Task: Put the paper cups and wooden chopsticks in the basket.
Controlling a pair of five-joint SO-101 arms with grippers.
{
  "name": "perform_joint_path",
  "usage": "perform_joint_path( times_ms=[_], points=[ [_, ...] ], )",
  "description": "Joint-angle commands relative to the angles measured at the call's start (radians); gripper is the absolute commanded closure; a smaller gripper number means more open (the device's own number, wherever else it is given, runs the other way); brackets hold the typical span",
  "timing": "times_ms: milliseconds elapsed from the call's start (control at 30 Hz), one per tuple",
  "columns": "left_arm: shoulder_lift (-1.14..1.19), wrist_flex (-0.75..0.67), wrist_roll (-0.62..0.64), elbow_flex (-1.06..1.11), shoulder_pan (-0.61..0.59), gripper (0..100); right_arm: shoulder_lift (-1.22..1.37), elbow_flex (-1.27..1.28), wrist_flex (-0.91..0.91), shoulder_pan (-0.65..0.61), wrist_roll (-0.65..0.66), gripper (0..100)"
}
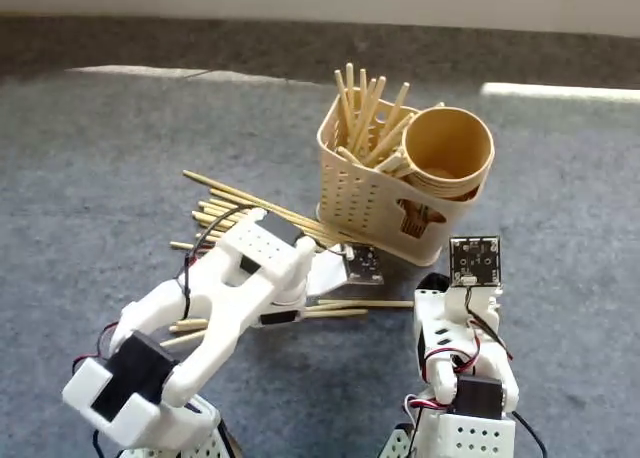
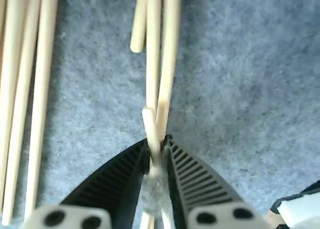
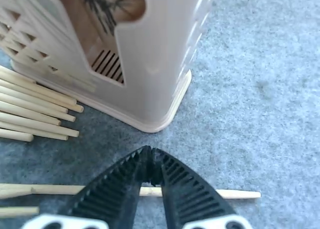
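1. Left claw (image 2: 159, 143), ribbed black plastic, pinches a pair of slim wooden chopsticks (image 2: 167, 64) over fuzzy grey carpet (image 2: 240, 89).
2. Right claw (image 3: 151, 165) is clenched empty over one loose stick (image 3: 235, 193), near the basket (image 3: 155, 64).
3. That slotted cream plastic basket holds upright sticks (image 1: 362, 103) and round, nested paper cups (image 1: 447, 148); more sticks (image 1: 235, 203) lie fanned out beside it.

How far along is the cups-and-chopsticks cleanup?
Done: stacked tan paper cups and a bunch of wooden chopsticks stand in the beige slotted plastic basket. In hand: left claw is shut on thin wooden sticks. Left: many loose chopsticks on the grey carpet.
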Motion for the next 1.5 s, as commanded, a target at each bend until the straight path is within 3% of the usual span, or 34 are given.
perform_joint_path(
  times_ms=[0, 400, 633, 933, 1233, 1467],
  points=[
    [-0.059, -0.040, -0.002, 0.022, -0.001, 95, -0.010, 0.134, -0.001, 0.012, 0.009, 98.7],
    [-0.082, -0.031, 0.002, 0.019, -0.001, 99, -0.010, 0.134, -0.001, 0.012, 0.009, 98.7],
    [-0.378, 0.072, 0.009, 0.019, 0.008, 99, -0.010, 0.134, -0.001, 0.012, 0.009, 98.7],
    [-0.676, 0.077, 0.103, 0.012, 0.008, 99, -0.010, 0.134, -0.001, 0.012, 0.009, 98.7],
    [-0.736, 0.137, 0.284, -0.266, 0.008, 99, -0.010, 0.134, -0.001, 0.012, 0.009, 98.7],
    [-0.734, 0.078, 0.417, -0.496, 0.010, 99, -0.010, 0.134, -0.001, 0.012, 0.009, 98.7]
  ],
)
